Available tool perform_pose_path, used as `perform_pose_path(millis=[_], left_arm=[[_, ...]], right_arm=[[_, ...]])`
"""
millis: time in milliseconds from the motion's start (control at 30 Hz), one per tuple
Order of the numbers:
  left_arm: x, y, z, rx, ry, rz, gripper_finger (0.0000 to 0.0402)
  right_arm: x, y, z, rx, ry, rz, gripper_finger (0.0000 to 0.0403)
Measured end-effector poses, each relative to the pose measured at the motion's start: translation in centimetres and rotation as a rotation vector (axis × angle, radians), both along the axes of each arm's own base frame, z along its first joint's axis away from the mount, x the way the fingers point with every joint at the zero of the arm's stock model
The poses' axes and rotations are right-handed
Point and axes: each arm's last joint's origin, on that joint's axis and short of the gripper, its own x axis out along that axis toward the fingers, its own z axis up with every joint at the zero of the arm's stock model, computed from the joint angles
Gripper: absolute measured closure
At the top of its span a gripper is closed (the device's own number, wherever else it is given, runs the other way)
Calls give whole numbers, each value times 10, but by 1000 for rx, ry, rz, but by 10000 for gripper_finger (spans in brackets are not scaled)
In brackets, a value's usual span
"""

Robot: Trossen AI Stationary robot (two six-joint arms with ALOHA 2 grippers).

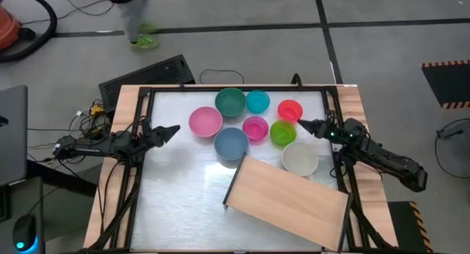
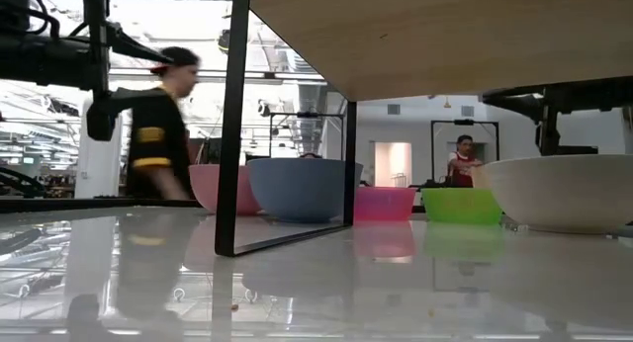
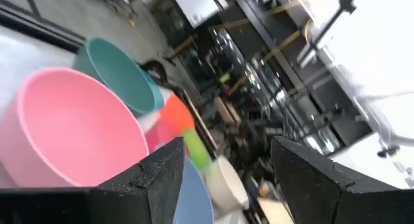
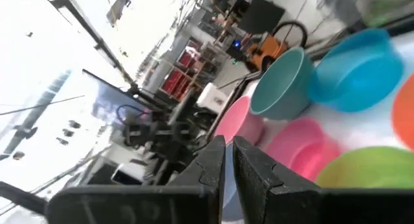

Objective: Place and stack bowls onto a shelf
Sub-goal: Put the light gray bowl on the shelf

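Pink bowl (image 1: 205, 121) centre-left, ungrasped | left claw (image 1: 173, 130) spread beside it: straddle the rim squarely | right claw (image 1: 301, 124) pressed together, centre-right

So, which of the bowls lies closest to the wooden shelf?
The white bowl: it sits right at the shelf's upper edge, near the right gripper. The blue-grey bowl comes second; the others stand farther back.

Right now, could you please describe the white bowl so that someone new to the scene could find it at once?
Start at the light-wood shelf lying slanted on the table. The white bowl sits at its far long edge, near the middle, beside the right gripper. It is the only white bowl, and it stands nearer the shelf than the lime green bowl behind it.
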Motion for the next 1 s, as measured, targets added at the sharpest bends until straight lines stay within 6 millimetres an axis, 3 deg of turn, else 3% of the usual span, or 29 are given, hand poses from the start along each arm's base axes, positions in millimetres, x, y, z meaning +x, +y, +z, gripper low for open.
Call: perform_pose_path(millis=[200, 600, 733, 833, 1000], left_arm=[[-3, 4, 4, -83, -82, 151, 182], [-10, 6, 22, -106, -275, 209, 182], [-16, 7, 39, -90, -323, 278, 182], [-24, 8, 56, -35, -361, 306, 182], [-38, 9, 90, 42, -353, 388, 182]], right_arm=[[0, 0, 0, 28, -12, -5, 344], [-1, -1, 5, 114, -110, -49, 344], [-6, 1, 29, -30, -319, -75, 344], [-16, 5, 59, -186, -402, -115, 339], [-29, 11, 112, -294, -249, -183, 310]])
